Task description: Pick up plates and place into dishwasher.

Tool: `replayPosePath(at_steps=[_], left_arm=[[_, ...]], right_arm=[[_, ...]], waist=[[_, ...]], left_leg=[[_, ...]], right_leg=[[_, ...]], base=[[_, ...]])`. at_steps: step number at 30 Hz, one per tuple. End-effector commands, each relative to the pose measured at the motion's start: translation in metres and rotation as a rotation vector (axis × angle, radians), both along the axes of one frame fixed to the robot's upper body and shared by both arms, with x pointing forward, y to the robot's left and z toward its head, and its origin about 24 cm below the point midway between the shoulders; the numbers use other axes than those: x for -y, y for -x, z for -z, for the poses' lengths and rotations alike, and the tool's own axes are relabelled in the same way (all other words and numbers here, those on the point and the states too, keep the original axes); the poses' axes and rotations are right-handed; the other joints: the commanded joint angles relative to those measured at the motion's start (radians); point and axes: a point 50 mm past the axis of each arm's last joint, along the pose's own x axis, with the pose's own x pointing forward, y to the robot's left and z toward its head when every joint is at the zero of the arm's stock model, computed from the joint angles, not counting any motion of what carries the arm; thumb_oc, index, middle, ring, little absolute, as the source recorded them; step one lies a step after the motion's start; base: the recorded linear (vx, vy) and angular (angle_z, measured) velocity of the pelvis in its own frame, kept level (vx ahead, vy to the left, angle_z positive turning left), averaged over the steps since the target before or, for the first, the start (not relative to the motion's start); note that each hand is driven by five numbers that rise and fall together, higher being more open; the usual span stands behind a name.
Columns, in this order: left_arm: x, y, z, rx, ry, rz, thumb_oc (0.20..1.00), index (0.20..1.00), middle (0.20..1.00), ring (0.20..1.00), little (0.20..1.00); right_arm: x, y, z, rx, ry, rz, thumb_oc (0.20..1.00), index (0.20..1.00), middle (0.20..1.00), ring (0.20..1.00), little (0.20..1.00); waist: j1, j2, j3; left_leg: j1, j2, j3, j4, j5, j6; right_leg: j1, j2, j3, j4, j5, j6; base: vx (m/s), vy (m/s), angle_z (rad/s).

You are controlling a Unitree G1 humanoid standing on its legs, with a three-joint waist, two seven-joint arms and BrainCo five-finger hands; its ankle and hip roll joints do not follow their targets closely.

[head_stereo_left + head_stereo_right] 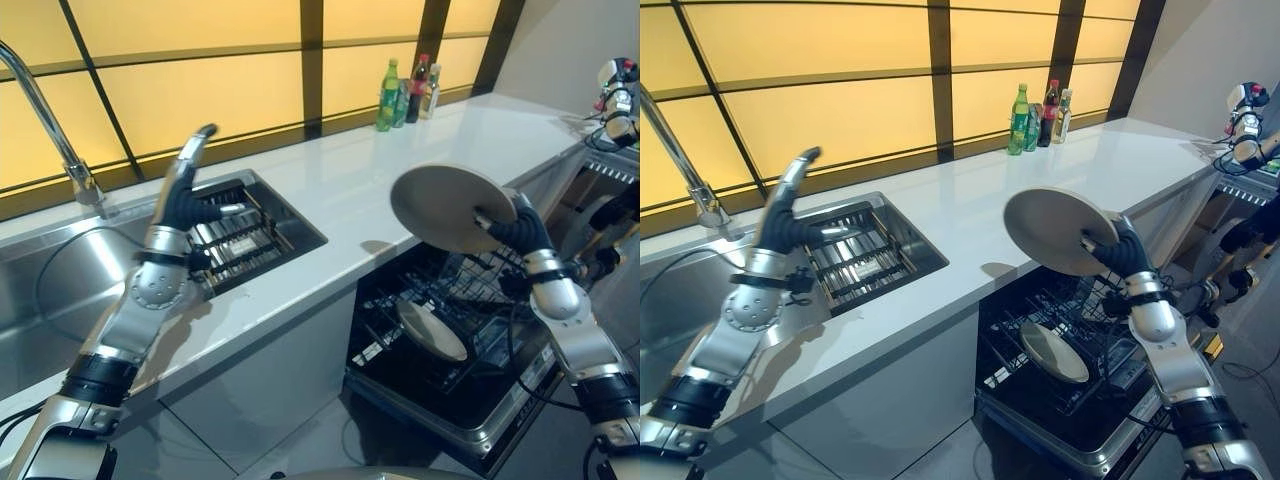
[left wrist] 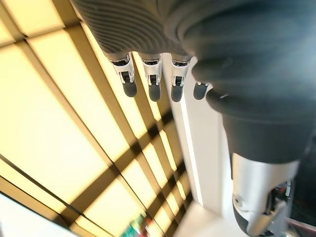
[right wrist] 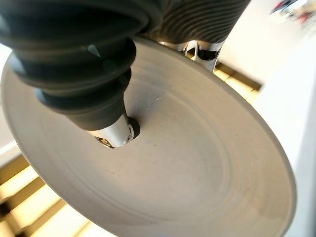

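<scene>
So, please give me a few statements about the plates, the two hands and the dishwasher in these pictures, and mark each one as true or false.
1. The right hand holds a plate above the open dishwasher. True.
2. The dishwasher rack holds no plate yet. False: a second plate already lies in the rack.
3. The left hand is raised over the sink with straight fingers and holds nothing. True.
4. The bottles stand in the sink. False: they stand on the counter by the window, far from the sink.
5. The held plate rests flat on the counter. False: it is tilted in the air, thumb pressed on its face.
</scene>
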Motion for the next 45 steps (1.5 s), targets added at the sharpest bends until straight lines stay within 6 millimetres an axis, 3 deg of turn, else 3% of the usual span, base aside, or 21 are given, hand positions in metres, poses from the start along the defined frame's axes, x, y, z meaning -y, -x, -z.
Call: replayPosePath(at_steps=[1, 7, 13, 21, 27, 33, 45], left_arm=[[-0.008, 0.000, -0.009, -0.047, 0.107, 0.064, 1.000, 1.000, 1.000, 1.000, 1.000], [0.029, 0.012, 0.013, -0.307, 0.283, 0.422, 1.000, 1.000, 1.000, 1.000, 1.000], [0.060, 0.020, 0.014, -0.394, 0.325, 0.752, 1.000, 1.000, 1.000, 1.000, 1.000], [0.059, 0.019, -0.005, -0.338, 0.325, 0.813, 1.000, 1.000, 1.000, 1.000, 1.000], [0.062, 0.018, -0.021, -0.287, 0.291, 0.846, 1.000, 1.000, 1.000, 1.000, 1.000], [0.067, 0.014, -0.033, -0.264, 0.288, 0.869, 1.000, 1.000, 1.000, 1.000, 1.000], [0.073, 0.011, -0.048, -0.178, 0.297, 0.887, 1.000, 1.000, 1.000, 1.000, 1.000]], right_arm=[[0.020, -0.005, -0.034, 0.122, 0.131, 0.121, 0.200, 0.200, 0.200, 0.200, 0.200], [0.059, -0.008, -0.042, 0.056, 0.299, 0.382, 0.200, 0.200, 0.200, 0.200, 0.200], [0.092, -0.030, -0.085, 0.051, 0.325, 0.571, 0.200, 0.200, 0.200, 0.200, 0.200], [0.115, -0.039, -0.123, 0.029, 0.384, 0.743, 0.200, 0.200, 0.200, 0.200, 0.200], [0.122, -0.041, -0.139, 0.008, 0.365, 0.789, 0.200, 0.200, 0.200, 0.200, 0.200], [0.120, -0.050, -0.136, -0.084, 0.327, 0.750, 0.200, 0.200, 0.200, 0.200, 0.200], [0.101, -0.072, -0.103, -0.287, 0.340, 0.594, 0.200, 0.200, 0.200, 0.200, 0.200]], waist=[[-0.003, 0.000, 0.033], [0.024, 0.002, 0.079], [0.066, 0.023, 0.174], [0.078, 0.067, 0.278], [0.077, 0.091, 0.324], [0.077, 0.107, 0.342], [0.091, 0.130, 0.368]], left_leg=[[0.054, -0.055, 0.027, 0.009, -0.154, 0.040], [0.023, -0.050, 0.020, 0.009, -0.141, 0.036], [-0.051, -0.047, 0.006, 0.009, -0.122, 0.030], [-0.150, -0.051, 0.002, 0.009, -0.080, 0.023], [-0.208, -0.058, -0.004, 0.009, -0.063, 0.018], [-0.240, -0.063, -0.003, 0.009, -0.053, 0.013], [-0.262, -0.072, 0.004, 0.009, -0.041, 0.010]], right_leg=[[0.067, -0.032, 0.021, 0.009, -0.117, 0.098], [0.041, -0.031, 0.016, 0.009, -0.104, 0.099], [-0.017, -0.034, 0.001, 0.009, -0.092, 0.099], [-0.107, -0.041, -0.010, 0.009, -0.057, 0.094], [-0.170, -0.046, -0.028, 0.013, -0.042, 0.089], [-0.206, -0.052, -0.049, 0.021, -0.039, 0.085], [-0.235, -0.063, -0.072, 0.030, -0.038, 0.082]], base=[[0.00, -0.033, -0.04], [-0.06, -0.055, 0.01], [-0.18, -0.081, -0.01], [-0.12, -0.051, 0.04], [-0.09, -0.036, 0.07], [-0.07, -0.013, 0.04], [-0.04, -0.013, 0.00]])
